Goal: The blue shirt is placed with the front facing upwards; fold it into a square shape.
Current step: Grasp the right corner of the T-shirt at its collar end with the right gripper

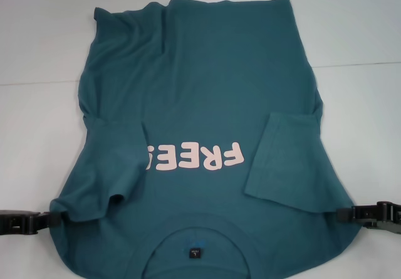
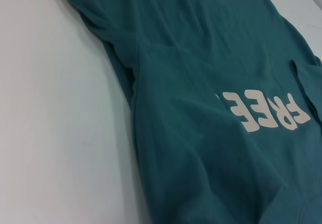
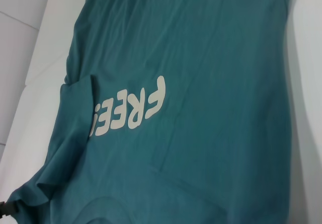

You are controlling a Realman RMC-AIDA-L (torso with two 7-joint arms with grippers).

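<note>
The blue shirt [image 1: 207, 84] lies front up on the table, collar and black neck label [image 1: 195, 252] nearest me, hem at the far side. Its pale "FREE!" print [image 1: 194, 157] reads upside down. Both sleeves are folded inward: one [image 1: 116, 166] covers the print's left end, the other [image 1: 282, 160] lies flat at the right. My left gripper [image 1: 51, 219] pinches the left shoulder edge, where the cloth bunches. At the right shoulder corner my right gripper [image 1: 341, 214] is closing on the cloth. The wrist views show the shirt [image 2: 211, 58] [image 3: 216, 73] from each side.
The white table [image 1: 37, 41] surrounds the shirt, with bare surface to the left, right and far side. A faint seam line [image 1: 363, 63] crosses it behind the shirt. The far left part of the shirt [image 1: 119, 34] is wrinkled.
</note>
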